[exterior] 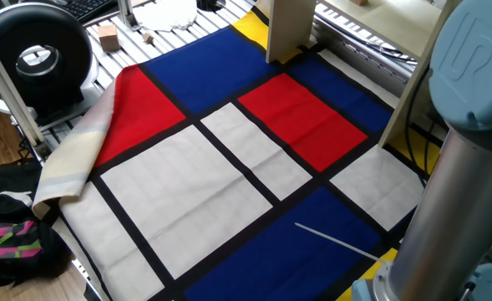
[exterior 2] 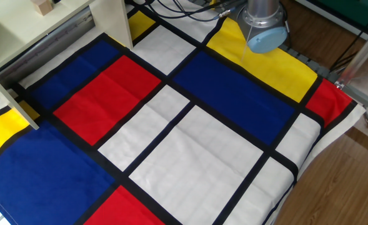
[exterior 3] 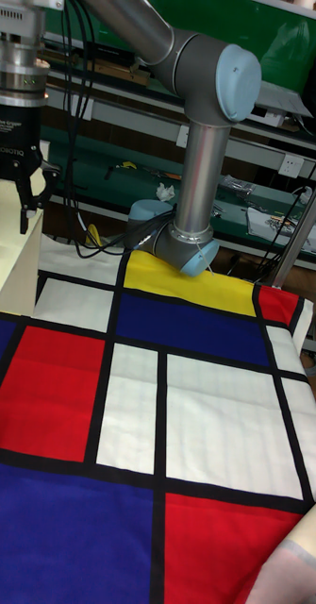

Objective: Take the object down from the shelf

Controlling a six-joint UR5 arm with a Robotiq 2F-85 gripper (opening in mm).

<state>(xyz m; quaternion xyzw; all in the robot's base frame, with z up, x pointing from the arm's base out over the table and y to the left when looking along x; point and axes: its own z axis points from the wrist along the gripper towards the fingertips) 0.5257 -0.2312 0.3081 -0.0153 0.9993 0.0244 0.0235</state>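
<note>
The object, a tiny tan wooden cube, sits on the top board of the cream shelf at the upper left edge of the other fixed view. In one fixed view only a sliver of the object shows above the shelf. In the tall fixed view my gripper hangs open above the shelf's pale panel, with nothing between its fingers. The cube itself is outside that view.
A cloth of red, blue, white and yellow squares covers the table. The arm's base stands at its far edge, and its big elbow fills the right of one fixed view. A bigger tan block lies on the ribbed table.
</note>
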